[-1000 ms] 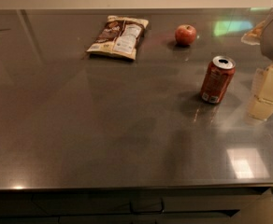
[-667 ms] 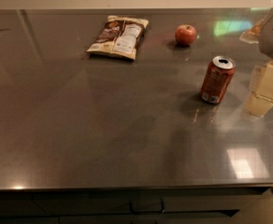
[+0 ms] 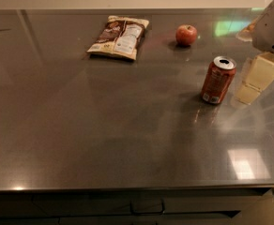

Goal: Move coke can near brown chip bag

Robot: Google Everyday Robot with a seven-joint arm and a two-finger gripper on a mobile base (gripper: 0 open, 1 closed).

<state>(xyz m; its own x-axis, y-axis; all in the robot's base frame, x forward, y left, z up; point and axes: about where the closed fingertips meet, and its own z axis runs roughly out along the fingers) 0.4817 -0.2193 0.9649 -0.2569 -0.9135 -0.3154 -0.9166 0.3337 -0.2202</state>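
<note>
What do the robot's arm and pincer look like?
The pincer is at the right edge of the picture, just beside the coke can. It looks like pale, creamy-yellow blocks with flat sides. Above it, the arm is a rounded shell, light grey-white, with a small patch of dark slots. No cables or writing show on it.

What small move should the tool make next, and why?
Probably ease the tool leftward to the upright red cylindrical coke can. It hangs just right of the can, apparently not touching it, and the flat brown chip bag lies far back-left.
</note>
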